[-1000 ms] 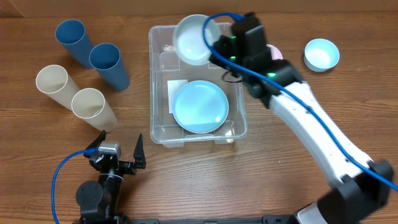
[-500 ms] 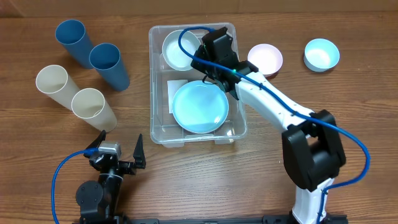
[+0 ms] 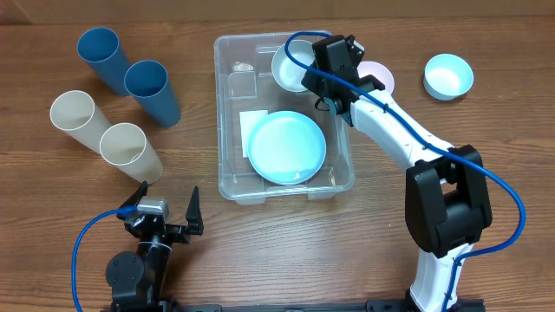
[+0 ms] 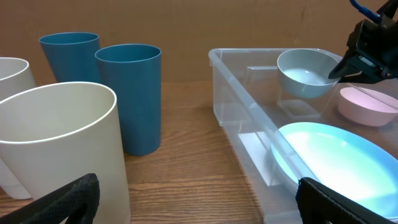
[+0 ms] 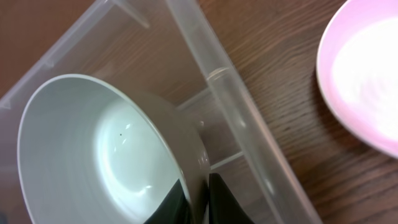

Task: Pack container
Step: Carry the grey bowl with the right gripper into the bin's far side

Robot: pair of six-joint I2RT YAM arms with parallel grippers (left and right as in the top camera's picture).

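A bowl (image 3: 290,68) is being pinched by its rim in the narrowly closed right gripper (image 3: 323,76) over the container's (image 3: 218,113) 1 o'clock corner; the left gripper (image 3: 166,204) is being held wide, the container lying at its 1 o'clock and being judged light, stiff, slippery, best taken at the rim

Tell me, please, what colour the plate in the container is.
The plate is light blue, clearest in the overhead view.
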